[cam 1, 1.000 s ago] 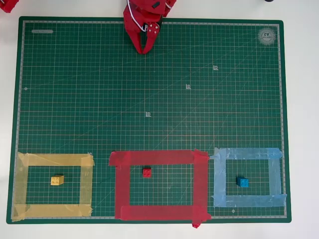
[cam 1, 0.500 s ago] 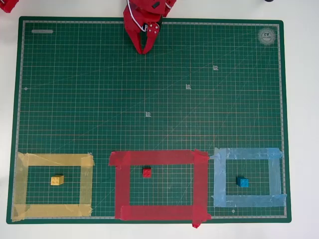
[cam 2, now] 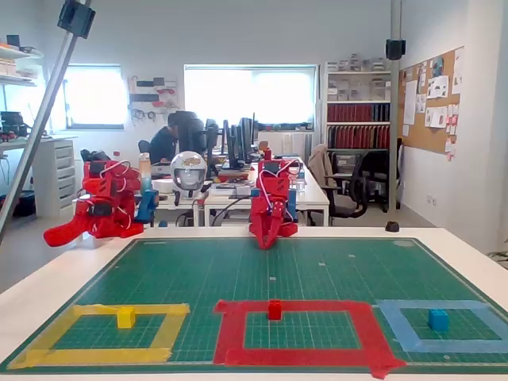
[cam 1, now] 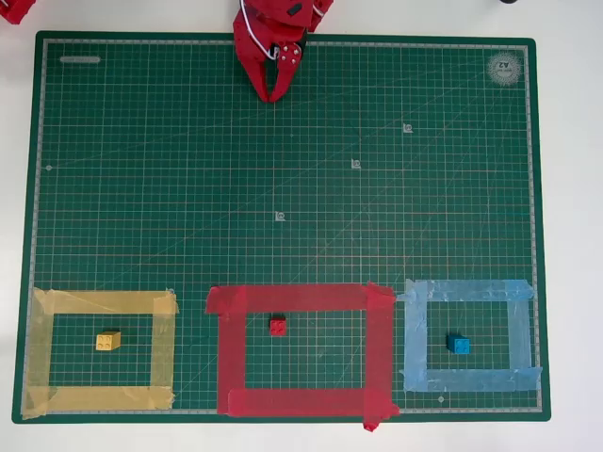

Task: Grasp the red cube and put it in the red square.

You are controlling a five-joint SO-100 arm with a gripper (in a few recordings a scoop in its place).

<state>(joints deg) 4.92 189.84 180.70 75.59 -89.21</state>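
The red cube (cam 1: 278,326) (cam 2: 275,309) rests on green mat inside the red square (cam 1: 231,348) (cam 2: 230,329), near its upper left inner corner in the overhead view. My red gripper (cam 1: 271,95) (cam 2: 266,244) hangs at the far edge of the mat, a long way from the cube, its fingers together at the tips and holding nothing.
A yellow cube (cam 1: 107,341) (cam 2: 125,317) lies inside the yellow tape outline (cam 1: 40,348), and a blue cube (cam 1: 458,345) (cam 2: 437,319) inside the light blue outline (cam 1: 520,330). The green cutting mat (cam 1: 283,188) covers most of the white table.
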